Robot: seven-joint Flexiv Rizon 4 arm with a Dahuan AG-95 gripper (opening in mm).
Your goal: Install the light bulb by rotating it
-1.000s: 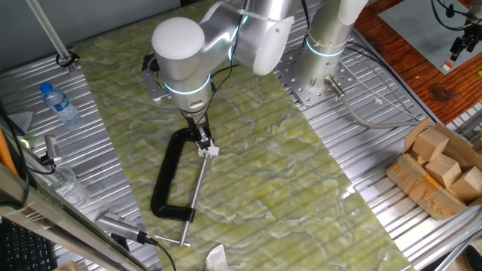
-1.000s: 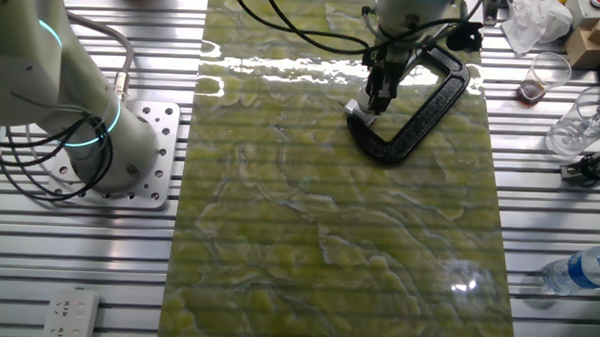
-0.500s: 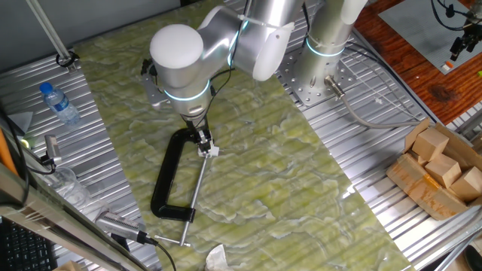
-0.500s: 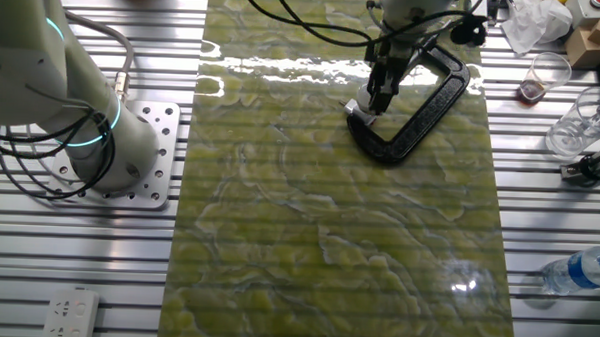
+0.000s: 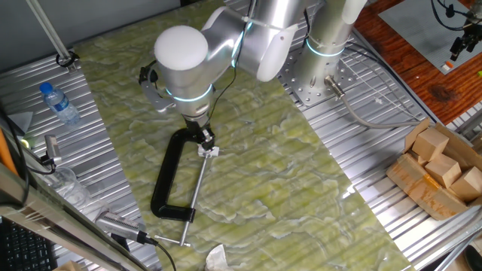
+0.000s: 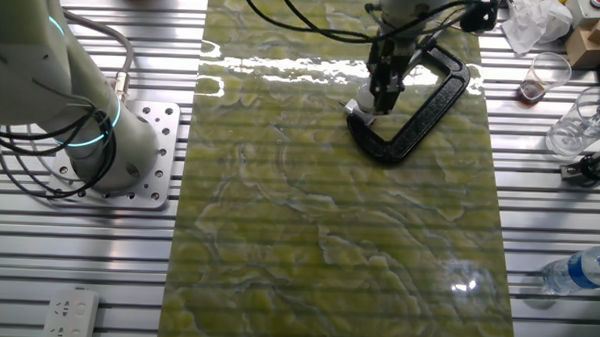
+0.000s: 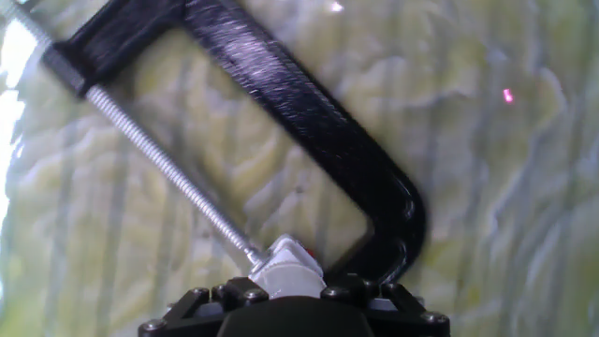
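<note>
My gripper point(image 5: 203, 141) points down at the top end of a black C-clamp point(image 5: 167, 169) that lies flat on the green mat. In the hand view the light bulb point(image 7: 284, 273), small and pale grey-white, sits between the dark fingers point(image 7: 360, 288), which are shut on it. It meets the tip of the clamp's threaded screw point(image 7: 159, 159). A small white block point(image 5: 212, 151) shows just under the fingertips. The other fixed view has the gripper point(image 6: 380, 99) over the clamp's point(image 6: 433, 98) near end, and the bulb is only partly hidden there.
A water bottle point(image 5: 59, 102) lies on the slatted table at the left. A box of wooden blocks point(image 5: 440, 169) stands at the right. The arm's base point(image 6: 111, 142) is bolted beside the mat; a plastic cup point(image 6: 543, 77) stands past the clamp.
The wrist has turned about its own axis while the fingertips stay at the same spot on the clamp's screw end. The clamp has not moved.
</note>
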